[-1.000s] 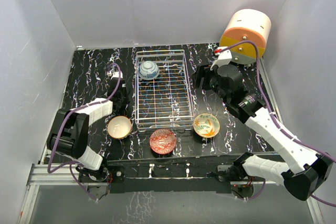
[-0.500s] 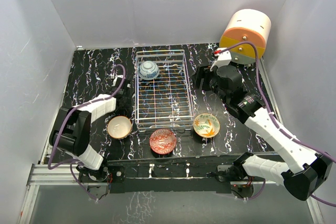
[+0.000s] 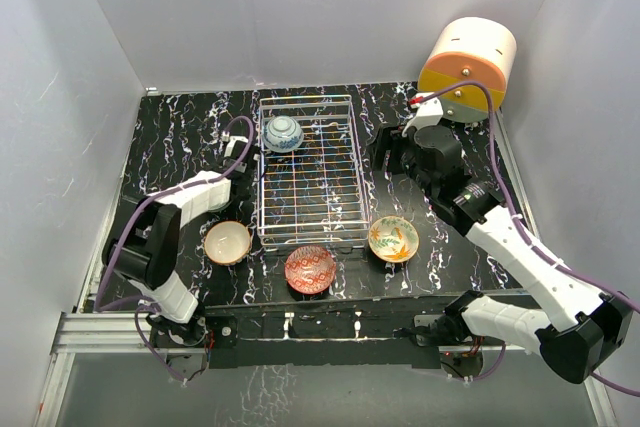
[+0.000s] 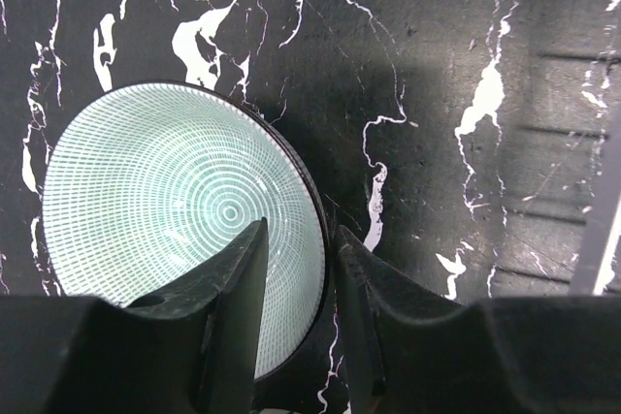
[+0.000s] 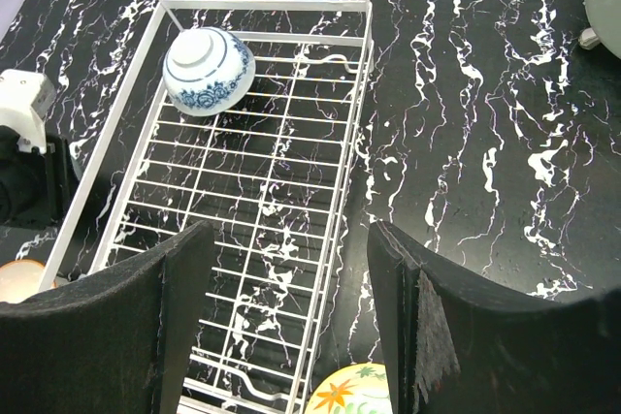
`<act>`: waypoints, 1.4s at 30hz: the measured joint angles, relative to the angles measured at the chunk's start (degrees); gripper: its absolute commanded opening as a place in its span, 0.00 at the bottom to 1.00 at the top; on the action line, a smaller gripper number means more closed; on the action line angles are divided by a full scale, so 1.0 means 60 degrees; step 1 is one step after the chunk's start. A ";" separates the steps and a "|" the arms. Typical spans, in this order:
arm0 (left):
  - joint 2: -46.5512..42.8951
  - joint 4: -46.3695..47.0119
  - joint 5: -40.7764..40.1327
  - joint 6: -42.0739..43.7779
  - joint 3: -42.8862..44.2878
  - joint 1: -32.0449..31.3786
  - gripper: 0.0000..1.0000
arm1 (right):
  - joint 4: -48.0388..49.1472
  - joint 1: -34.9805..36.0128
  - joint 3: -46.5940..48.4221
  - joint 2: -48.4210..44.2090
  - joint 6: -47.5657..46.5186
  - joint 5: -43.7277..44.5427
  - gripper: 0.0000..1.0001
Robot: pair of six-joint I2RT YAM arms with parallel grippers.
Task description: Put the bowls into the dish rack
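Mint bowl point(image 4: 146, 201): left arm point(image 3: 195, 192) outstretched, jaws closing on rim.

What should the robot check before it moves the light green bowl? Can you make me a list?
1. Grip: the left hand is closing on the mint bowl's rim, one finger inside and one outside: not yet ok.
2. Mint bowl lifted off the table: not yet.
3. Room in the dish rack: ok, only the blue-white bowl sits in it, at the far end.
4. Way clear: the right hand is open, off the rack's right side: ok.
5. All bowls loaded: not ok. The cream bowl, red bowl and leafy bowl wait on the table.
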 measured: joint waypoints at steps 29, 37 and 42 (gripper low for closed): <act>0.0280 -0.0106 -0.0270 0.0226 0.0058 -0.0044 0.00 | 0.0011 -0.0160 -0.0102 -0.0186 0.0036 0.0000 0.66; -0.2102 -0.0933 -0.0044 0.0193 0.0987 -0.0047 0.00 | -0.0011 -0.0219 -0.0102 -0.0226 0.0036 0.0007 0.68; -0.4597 0.0149 0.1315 -0.0284 0.1606 -0.0047 0.00 | -0.0029 -0.0270 -0.0102 -0.0437 0.0033 0.0160 0.69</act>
